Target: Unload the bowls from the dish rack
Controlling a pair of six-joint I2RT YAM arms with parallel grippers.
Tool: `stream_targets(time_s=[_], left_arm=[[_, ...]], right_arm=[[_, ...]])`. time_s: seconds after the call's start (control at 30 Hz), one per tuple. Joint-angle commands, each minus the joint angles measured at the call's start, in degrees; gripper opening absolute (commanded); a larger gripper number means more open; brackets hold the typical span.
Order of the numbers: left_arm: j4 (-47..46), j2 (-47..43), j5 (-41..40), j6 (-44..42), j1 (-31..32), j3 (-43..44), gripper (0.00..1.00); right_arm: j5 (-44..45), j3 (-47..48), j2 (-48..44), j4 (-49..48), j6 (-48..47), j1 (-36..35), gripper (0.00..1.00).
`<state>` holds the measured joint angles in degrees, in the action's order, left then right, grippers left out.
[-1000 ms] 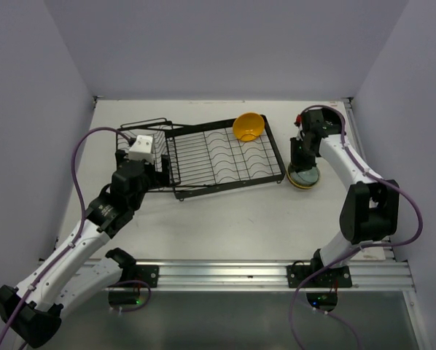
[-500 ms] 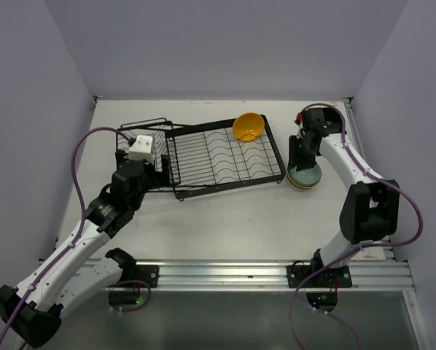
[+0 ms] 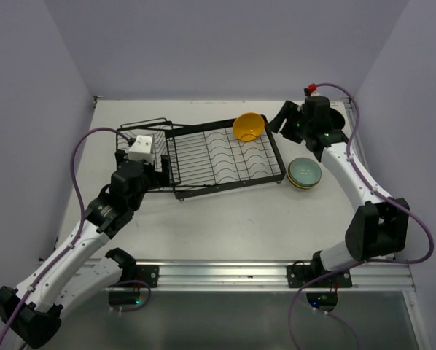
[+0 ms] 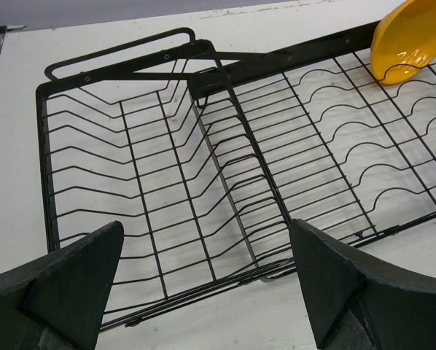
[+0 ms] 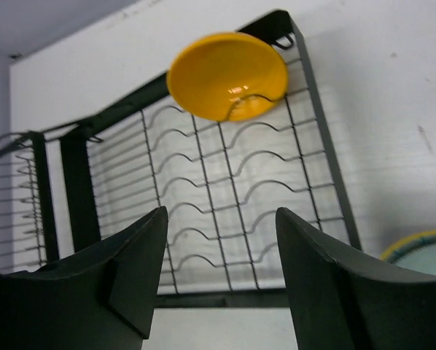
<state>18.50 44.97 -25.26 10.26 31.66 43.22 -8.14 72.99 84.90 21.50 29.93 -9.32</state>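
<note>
While our left gripper is hovering, jaws wide apart and empty, at the near edge of the dish rack's basket end, seemingly ready to steady it, the stack of bowls is sitting on the table just right of the rack. Farther back, we are aiming our right gripper, fingers spread and empty, at the one orange-yellow bowl leaning on edge in the rack's far right corner, probably to straddle its rim.

No text, label, brand, number or sign can be read in any of the three views.
</note>
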Motion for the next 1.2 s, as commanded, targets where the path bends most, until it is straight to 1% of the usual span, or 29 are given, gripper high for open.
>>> stream_targets(time_s=[0.0, 0.07, 0.1, 0.13, 0.2, 0.23, 0.3, 0.37, 0.53, 0.8, 0.9, 1.0, 1.17], left_arm=[[-1.28, -0.67, 0.56, -0.42, 0.24, 0.11, 1.00], [-1.19, -0.76, 0.73, -0.51, 0.24, 0.11, 1.00], [-1.27, -0.85, 0.82, -0.42, 0.24, 0.11, 1.00], [-1.36, -1.02, 0.91, -0.33, 0.24, 0.11, 1.00], [-1.36, -1.20, 1.17, -0.42, 0.24, 0.11, 1.00], [-1.45, -1.20, 1.35, -0.33, 0.24, 0.11, 1.00], [-1.54, -1.29, 1.52, -0.33, 0.25, 0.11, 1.00], [-1.54, -1.11, 2.14, -0.42, 0.24, 0.11, 1.00], [-1.71, -0.67, 3.28, -0.33, 0.24, 0.11, 1.00], [-1.89, -0.50, 3.99, -0.33, 0.24, 0.11, 1.00], [-1.89, -0.50, 4.34, -0.51, 0.24, 0.11, 1.00], [-2.07, -0.76, 4.60, -0.51, 0.24, 0.20, 1.00], [-2.07, -0.94, 5.04, -0.59, 0.24, 0.11, 1.00]], right_arm=[[3.12, 1.00, 3.76, -14.46, 11.89, -3.85, 0.65], [5.32, 3.20, 6.84, -15.25, 14.53, -6.32, 0.69], [6.20, 4.60, 9.90, -15.95, 15.58, -6.93, 0.71], [7.08, 4.88, 11.15, -16.83, 18.47, -7.89, 0.73], [7.97, 5.32, 14.48, -20.50, 21.47, -8.43, 0.75], [9.36, 5.75, 15.72, -21.23, 23.66, -8.95, 0.75], [11.82, 7.42, 17.57, -22.80, 25.17, -9.48, 0.77], [13.94, 8.74, 20.29, -22.99, 27.19, -9.93, 0.78], [15.79, 12.52, 26.08, -25.01, 31.50, -9.93, 0.79], [18.07, 21.30, 33.22, -21.67, 34.14, -10.01, 0.80], [19.56, 22.63, 34.45, -18.95, 34.66, -10.01, 0.80], [19.66, 22.98, 35.24, -18.51, 35.37, -10.01, 0.77], [19.74, 23.16, 36.29, -18.95, 35.90, -10.28, 0.68]])
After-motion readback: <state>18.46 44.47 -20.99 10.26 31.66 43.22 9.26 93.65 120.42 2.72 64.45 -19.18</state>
